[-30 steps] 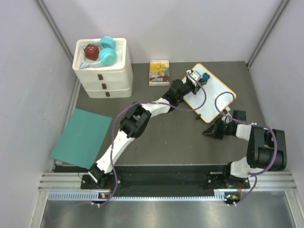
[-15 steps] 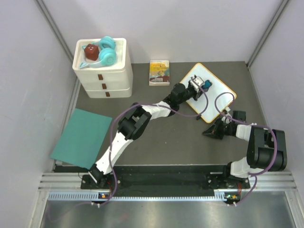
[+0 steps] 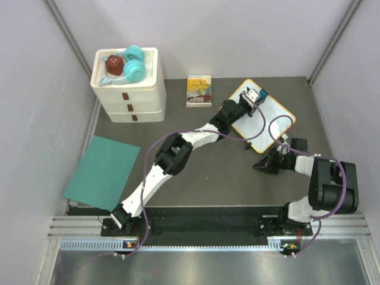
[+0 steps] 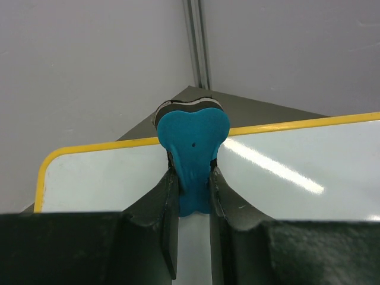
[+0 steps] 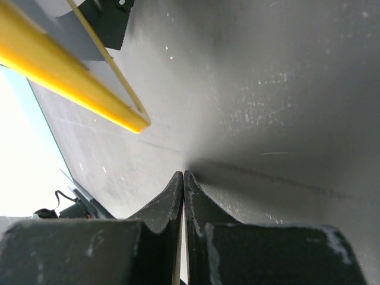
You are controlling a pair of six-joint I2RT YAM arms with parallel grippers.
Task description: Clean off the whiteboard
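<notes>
The whiteboard (image 3: 274,116), white with a thin yellow frame, lies tilted at the back right of the table. My left arm stretches out over it, and the left gripper (image 3: 256,96) is shut on a blue eraser (image 3: 261,94) near the board's far edge. The left wrist view shows the blue eraser (image 4: 193,139) pinched by the left gripper (image 4: 193,190) and pressed on the white surface (image 4: 297,172), which looks unmarked there. Just off the board's near corner, the right gripper (image 3: 263,164) rests low on the table. Its fingers (image 5: 176,189) are pressed together on nothing, with the board's yellow frame (image 5: 65,80) beside them.
A white drawer unit (image 3: 127,95) at the back left carries teal headphones (image 3: 135,66) and a dark red object (image 3: 113,63). A small yellow picture book (image 3: 199,90) lies left of the board. A teal sheet (image 3: 102,172) hangs over the table's left edge. Grey walls enclose the table.
The left gripper has swept the eraser across the board, first toward the middle, then right toward the far edge. The right arm has not moved.
</notes>
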